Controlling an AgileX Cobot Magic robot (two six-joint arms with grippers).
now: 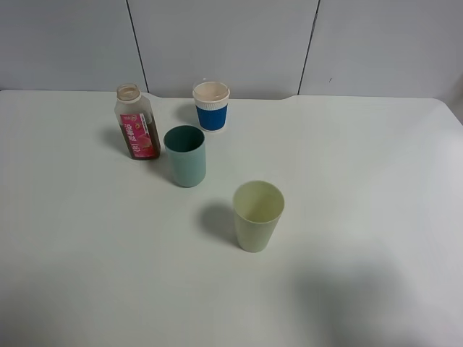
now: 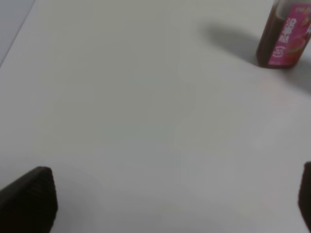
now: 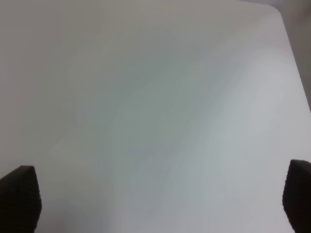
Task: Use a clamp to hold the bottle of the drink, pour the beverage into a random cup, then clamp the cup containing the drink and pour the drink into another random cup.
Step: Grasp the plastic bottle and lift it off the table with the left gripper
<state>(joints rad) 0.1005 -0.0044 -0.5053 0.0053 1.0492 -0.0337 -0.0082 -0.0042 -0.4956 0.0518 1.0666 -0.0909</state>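
Note:
An uncapped drink bottle (image 1: 137, 123) with dark liquid and a pink label stands at the back left of the white table (image 1: 362, 181). Its lower part also shows in the left wrist view (image 2: 285, 41). A teal cup (image 1: 185, 155) stands beside it. A paper cup with a blue sleeve (image 1: 211, 106) stands behind. A pale green cup (image 1: 257, 215) stands near the middle. No arm shows in the exterior high view. My left gripper (image 2: 175, 204) is open and empty, well short of the bottle. My right gripper (image 3: 160, 199) is open and empty over bare table.
A grey panelled wall (image 1: 231, 43) runs behind the table's far edge. The table's far right corner (image 3: 277, 9) shows in the right wrist view. A soft shadow lies on the table at the front right (image 1: 347, 296).

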